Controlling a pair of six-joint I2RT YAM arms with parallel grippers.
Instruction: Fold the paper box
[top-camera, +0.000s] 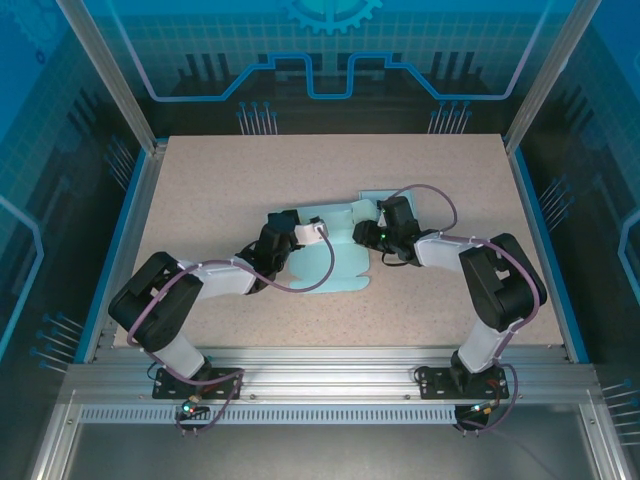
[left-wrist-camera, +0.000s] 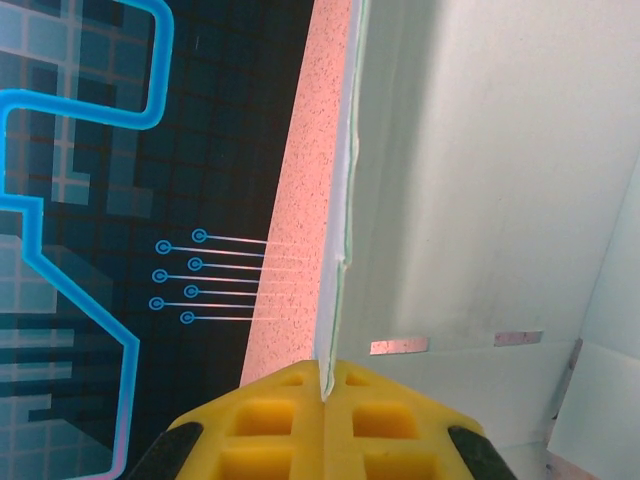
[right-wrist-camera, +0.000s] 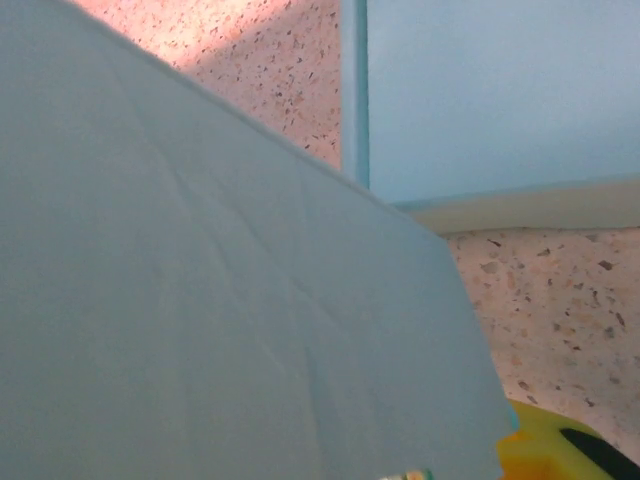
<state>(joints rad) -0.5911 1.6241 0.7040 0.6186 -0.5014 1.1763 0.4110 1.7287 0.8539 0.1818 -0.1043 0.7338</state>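
Note:
The paper box is a pale blue-green sheet, partly folded, lying at the middle of the table. My left gripper is at its left rim. In the left wrist view its yellow fingers are shut on the thin upright edge of a box panel. My right gripper is at the box's right rim. In the right wrist view a raised panel covers the jaws, and a corner of one yellow finger shows at the bottom right. The jaws are partly open and do not pinch the paper.
The speckled table has free room on all sides of the box. A flat light blue panel lies on the table just behind my right gripper. Metal frame posts and blue walls ring the table.

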